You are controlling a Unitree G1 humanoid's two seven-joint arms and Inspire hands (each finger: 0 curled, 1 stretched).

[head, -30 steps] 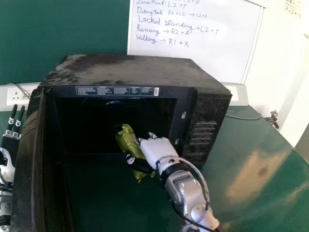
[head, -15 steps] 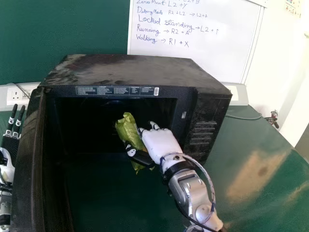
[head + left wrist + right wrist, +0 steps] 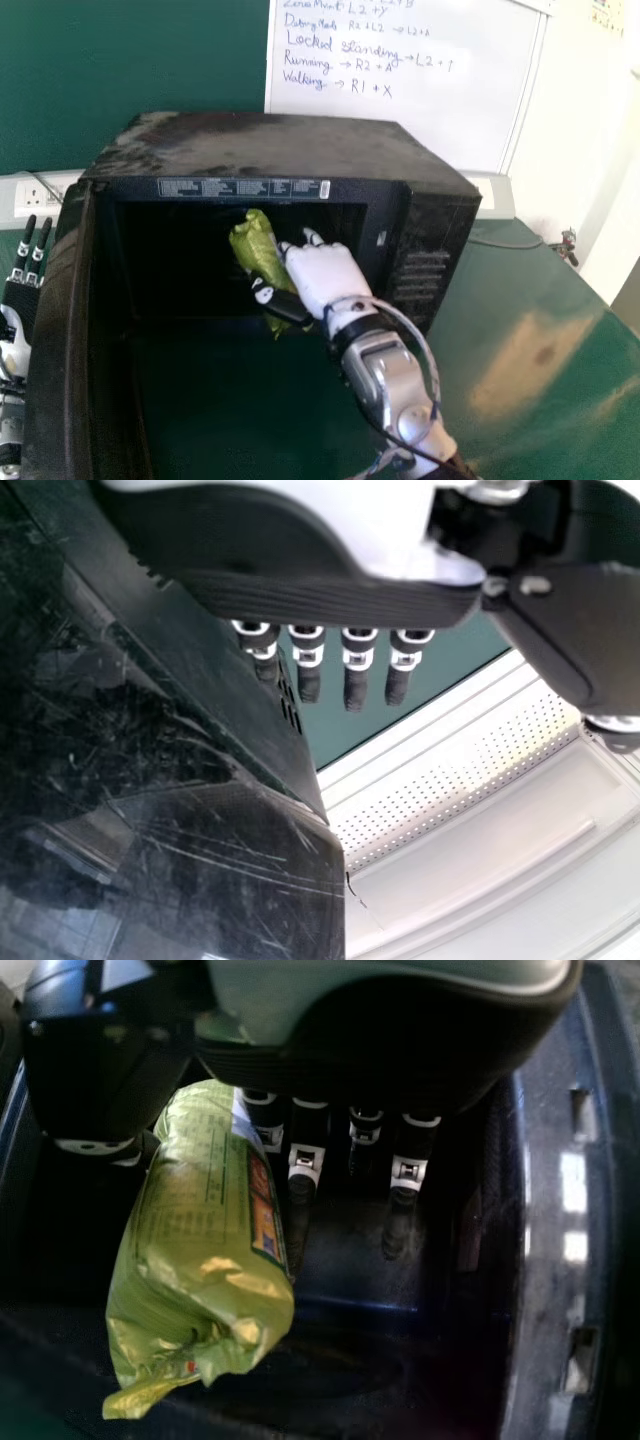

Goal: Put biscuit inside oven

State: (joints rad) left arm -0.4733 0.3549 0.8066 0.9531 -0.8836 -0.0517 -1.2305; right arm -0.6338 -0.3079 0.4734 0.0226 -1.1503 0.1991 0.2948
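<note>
My right hand [image 3: 325, 277] is at the mouth of the black oven [image 3: 290, 150], its thumb and fingers holding the green biscuit packet [image 3: 258, 250]. The packet stands tilted in front of the dark cavity, its upper end farther in. In the right wrist view the packet [image 3: 200, 1250] sits between the thumb and fingers of my right hand [image 3: 303, 1160]. My left hand [image 3: 14, 345] is at the far left, outside the open oven door [image 3: 55, 340]; in the left wrist view my left hand [image 3: 357, 660] has straight fingers.
The open door stands along the oven's left side. A vented panel [image 3: 418, 275] forms the oven's right front. The green table [image 3: 530, 370] extends to the right, with a whiteboard [image 3: 420, 90] behind. A cable lies at the back right.
My right hand and the packet have moved up and farther toward the cavity, the packet also shifting slightly left. My left hand has stayed still.
</note>
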